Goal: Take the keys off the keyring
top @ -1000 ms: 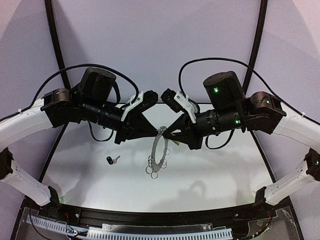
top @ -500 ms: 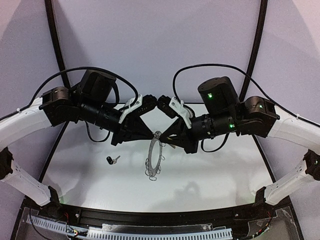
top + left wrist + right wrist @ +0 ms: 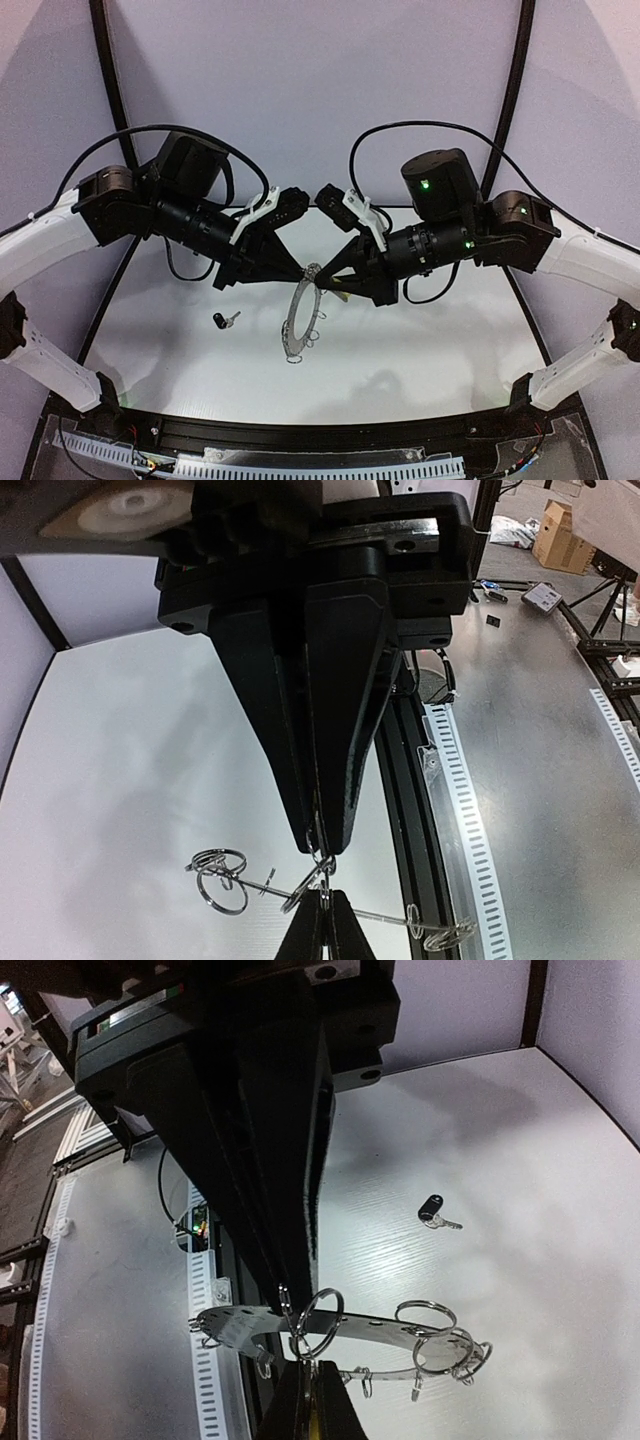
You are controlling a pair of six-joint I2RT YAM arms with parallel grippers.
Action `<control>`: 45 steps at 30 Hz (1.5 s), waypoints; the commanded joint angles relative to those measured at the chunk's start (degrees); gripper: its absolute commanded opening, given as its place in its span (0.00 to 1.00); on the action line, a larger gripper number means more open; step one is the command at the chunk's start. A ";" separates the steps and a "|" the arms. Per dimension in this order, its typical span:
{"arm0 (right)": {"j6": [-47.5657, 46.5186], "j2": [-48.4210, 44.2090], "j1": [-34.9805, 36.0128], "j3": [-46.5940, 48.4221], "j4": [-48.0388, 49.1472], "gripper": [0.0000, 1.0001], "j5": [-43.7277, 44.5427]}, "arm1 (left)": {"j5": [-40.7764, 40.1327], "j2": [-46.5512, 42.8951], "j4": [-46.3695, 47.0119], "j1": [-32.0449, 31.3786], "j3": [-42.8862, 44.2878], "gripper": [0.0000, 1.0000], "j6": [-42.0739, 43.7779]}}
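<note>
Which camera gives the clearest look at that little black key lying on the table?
Right wrist: the black key lies unobstructed, its blade visible. Top external shows it tiny, though in the open; left wrist doesn't show it.

Counter point(image 3: 430, 345): white, faintly grained, filling the lower middle of the top view.
Backdrop point(image 3: 320, 80): pale lilac, across the upper frame.
Poles point(image 3: 112, 80): black, curved, rising at upper left and upper right.
Slotted strip point(image 3: 300, 467): white, along the bottom edge.
Cardboard box point(image 3: 558, 535): upper right corner of the left wrist view.

pale lilac walls point(image 3: 300, 80) curve behind a white table point(image 3: 430, 340) under even light.
</note>
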 commanded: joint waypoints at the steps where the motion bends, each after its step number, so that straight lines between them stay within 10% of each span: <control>1: 2.27 -3.05 -0.35 -1.56 10.69 0.00 -6.42 | 0.93 1.63 -3.19 0.57 1.22 0.01 0.31; 33: 6.33 0.24 -0.41 -0.16 19.94 0.00 -5.92 | -6.18 5.48 -1.24 0.63 1.04 0.01 -1.58; 45: 6.95 -9.88 -2.03 -15.77 6.16 0.00 11.76 | -14.18 0.77 1.99 0.61 -3.54 0.01 -2.00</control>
